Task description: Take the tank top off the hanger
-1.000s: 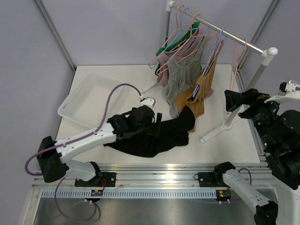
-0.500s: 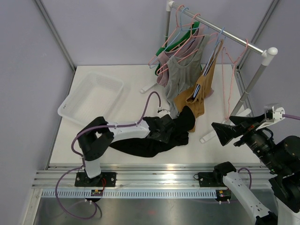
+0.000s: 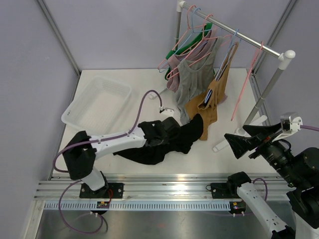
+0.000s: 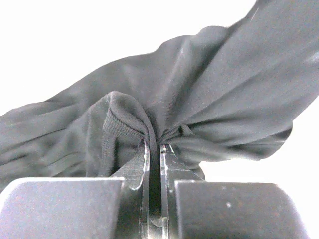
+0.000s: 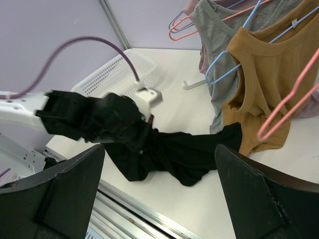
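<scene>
One black tank top point(image 3: 149, 153), farther left now

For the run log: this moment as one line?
left gripper: shut on black tank top | black tank top: on table, off hanger | right gripper: open, empty, raised

The left arm point(image 3: 117, 143) is made of white tubes with fat black joints between them. A thin purple cable point(image 3: 149, 91) runs along it in a big loop. Its foot is a flat black plate point(image 3: 107, 191). The left gripper point(image 4: 153, 149) has two flat grey blocks, each with a thin dark blade.

The right arm point(image 3: 256, 196) is white low down and black and chunky higher up. It has a black foot point(image 3: 232, 181). A little white box point(image 3: 290, 121) sits near its top, and a second purple cable point(image 3: 310, 128) comes out of that. The right gripper point(image 5: 159, 149) has two big dark grey fingers point(image 5: 60, 194) shaped like wedges.
</scene>
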`<state>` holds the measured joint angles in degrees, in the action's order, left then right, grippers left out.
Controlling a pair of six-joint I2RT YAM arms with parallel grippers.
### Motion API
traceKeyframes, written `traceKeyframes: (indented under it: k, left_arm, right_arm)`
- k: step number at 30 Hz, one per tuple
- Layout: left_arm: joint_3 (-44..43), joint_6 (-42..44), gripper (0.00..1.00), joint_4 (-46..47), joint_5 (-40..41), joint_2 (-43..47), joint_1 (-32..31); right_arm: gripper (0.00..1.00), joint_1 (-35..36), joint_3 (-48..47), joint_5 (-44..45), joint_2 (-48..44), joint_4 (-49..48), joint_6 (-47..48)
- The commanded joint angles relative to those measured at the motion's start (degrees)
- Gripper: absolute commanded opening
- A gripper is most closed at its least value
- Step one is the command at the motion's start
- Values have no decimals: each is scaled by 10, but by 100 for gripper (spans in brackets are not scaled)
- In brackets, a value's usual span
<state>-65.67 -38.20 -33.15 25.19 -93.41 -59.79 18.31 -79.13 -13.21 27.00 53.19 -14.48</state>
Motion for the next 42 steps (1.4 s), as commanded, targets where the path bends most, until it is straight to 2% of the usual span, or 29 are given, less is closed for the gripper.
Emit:
traceKeyframes:
  k: [1, 9, 14, 16, 21, 24, 28, 29, 32, 39, 42]
  left_arm:
    - [-58, -3, 0, -81, 120, 95, 2]
    - [-229, 49, 0, -235, 181, 178, 62]
    - [-319, 108, 0, -278, 162, 191, 155]
    - [-357, 135, 0, -286, 140, 187, 210]
    - [-442, 178, 0, -304, 49, 142, 355]
    - [-508, 199, 0, -315, 9, 109, 411]
    - [-617, 218, 0, -346, -26, 61, 461]
    - [-671, 218, 0, -362, -26, 49, 467]
    - [-723, 218, 0, -364, -32, 28, 494]
    - [-692, 254, 0, -269, 28, 39, 518]
    - [-694, 255, 0, -256, 23, 21, 532]
  right_arm:
    - [99, -1, 3, -9, -4, -17, 11]
    - [99, -1, -4, -7, -1, -19, 10]
    - [100, -1, -8, -6, -1, -16, 9]
    - [99, -1, -8, -6, 0, -15, 7]
    - [100, -1, -5, 2, 1, -19, -4]
    - [99, -1, -1, -1, 2, -19, -7]
    - [99, -1, -2, 5, 7, -15, -1]
    - [99, -1, -3, 6, 9, -14, -1]
    - [99, -1, -2, 6, 14, -18, 1]
    - [100, -1, -1, 6, 30, -19, -1]
    - [99, -1, 3, 6, 34, -26, -7]
